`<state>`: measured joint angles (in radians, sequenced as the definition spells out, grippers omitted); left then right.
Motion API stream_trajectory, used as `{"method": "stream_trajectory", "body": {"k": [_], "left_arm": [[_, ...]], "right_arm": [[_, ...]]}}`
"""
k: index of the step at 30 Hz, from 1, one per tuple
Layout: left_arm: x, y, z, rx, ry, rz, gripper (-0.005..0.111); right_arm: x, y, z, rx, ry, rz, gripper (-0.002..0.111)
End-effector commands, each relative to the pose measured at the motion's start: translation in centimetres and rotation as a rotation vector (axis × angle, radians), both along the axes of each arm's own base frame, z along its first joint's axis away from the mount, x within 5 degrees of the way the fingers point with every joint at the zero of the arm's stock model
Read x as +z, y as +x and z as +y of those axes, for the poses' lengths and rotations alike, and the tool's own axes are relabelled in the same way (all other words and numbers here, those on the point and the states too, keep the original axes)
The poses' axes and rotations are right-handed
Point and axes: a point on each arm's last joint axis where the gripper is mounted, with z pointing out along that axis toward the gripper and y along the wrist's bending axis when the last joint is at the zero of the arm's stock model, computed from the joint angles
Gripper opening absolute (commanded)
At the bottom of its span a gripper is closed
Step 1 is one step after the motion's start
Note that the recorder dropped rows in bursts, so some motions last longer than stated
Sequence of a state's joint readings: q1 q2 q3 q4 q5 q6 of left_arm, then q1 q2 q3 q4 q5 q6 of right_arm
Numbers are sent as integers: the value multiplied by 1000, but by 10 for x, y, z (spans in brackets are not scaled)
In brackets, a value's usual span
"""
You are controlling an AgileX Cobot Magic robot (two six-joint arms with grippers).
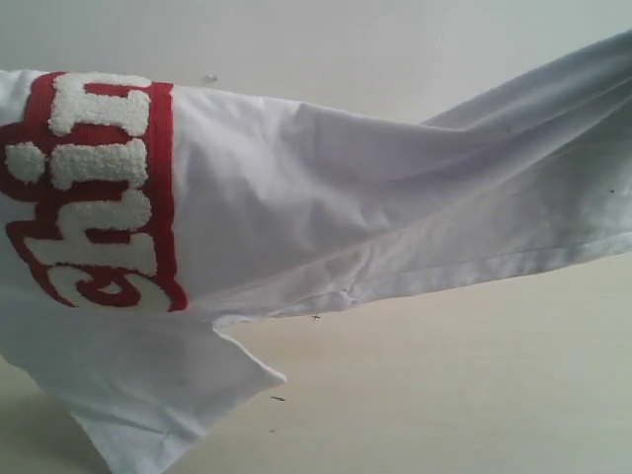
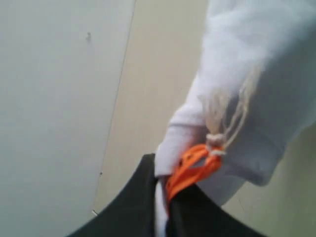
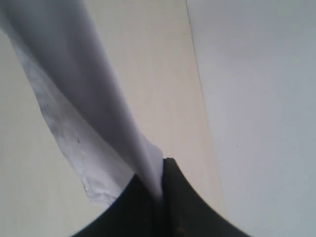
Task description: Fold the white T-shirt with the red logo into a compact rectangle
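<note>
Nearest, a sleeve (image 1: 168, 395) of the white T-shirt (image 1: 326, 197) droops over the near left part of the beige worktop (image 1: 464, 395); whether it touches the surface cannot be told. Above it the shirt hangs in the air, strung from the left side toward the right, its hem (image 1: 474, 272) climbing to the right edge and the red logo (image 1: 99, 188) turned on its side at the left.

The left gripper (image 2: 163, 182) is clamped tight on cloth at the neck, right beside the orange tag (image 2: 190, 168). The right gripper (image 3: 159, 185) is pinched closed on a fold of plain fabric. Beyond both, the worktop's far edge meets a pale wall (image 2: 49, 123).

The cotton looks light and limp: it sags between the two holds and should keep no shape unaided. The fuzzy logo band is probably thicker and may resist a crease. Ribbed collar, seams and hem likely give the firmest bite, while single thin cloth could slip.
</note>
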<state>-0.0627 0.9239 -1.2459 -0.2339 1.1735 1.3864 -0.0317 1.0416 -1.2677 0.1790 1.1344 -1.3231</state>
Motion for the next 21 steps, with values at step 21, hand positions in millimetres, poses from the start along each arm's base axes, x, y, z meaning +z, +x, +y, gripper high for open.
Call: {"method": "stream_trajectory", "body": {"k": [21], "left_arm": [[-22, -100, -2, 5, -268, 27, 0]], "right_arm": [[-32, -80, 24, 5, 194, 99, 0]]}}
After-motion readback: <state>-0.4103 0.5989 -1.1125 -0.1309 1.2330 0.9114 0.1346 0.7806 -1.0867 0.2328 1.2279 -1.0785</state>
